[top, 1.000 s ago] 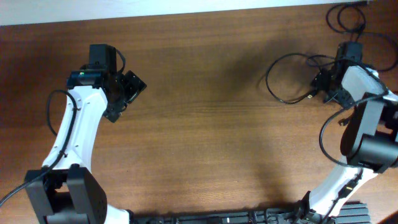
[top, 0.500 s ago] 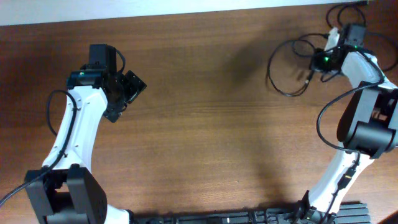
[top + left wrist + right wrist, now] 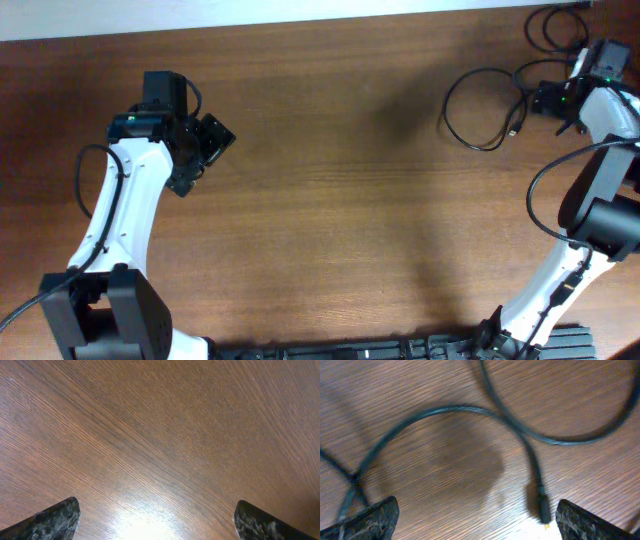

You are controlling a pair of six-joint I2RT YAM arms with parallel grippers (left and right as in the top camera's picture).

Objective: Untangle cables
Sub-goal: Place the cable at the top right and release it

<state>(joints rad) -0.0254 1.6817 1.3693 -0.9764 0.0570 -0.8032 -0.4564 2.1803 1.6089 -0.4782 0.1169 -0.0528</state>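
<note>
A thin black cable [image 3: 470,105] lies in a loop at the far right of the table, its small plug end [image 3: 515,130] pointing toward the front. A second black cable [image 3: 553,27] loops at the far right corner. My right gripper [image 3: 548,100] is open just right of the loop. In the right wrist view the cable [image 3: 470,410] curves over the wood. Its plug [image 3: 542,507] lies just inside the right finger. Nothing sits between the jaws [image 3: 477,515]. My left gripper [image 3: 205,150] is open over bare wood at the left, far from the cables. It is empty in the left wrist view [image 3: 157,515].
The brown wooden table [image 3: 330,200] spans the view, with a pale wall edge [image 3: 300,12] along the back. Both arm bases and a black rail [image 3: 400,350] stand at the front edge. Thicker black wires run along each arm.
My right gripper has moved toward the back and then to the right. The cable loop has shifted to the right with it. The left arm has not moved.
</note>
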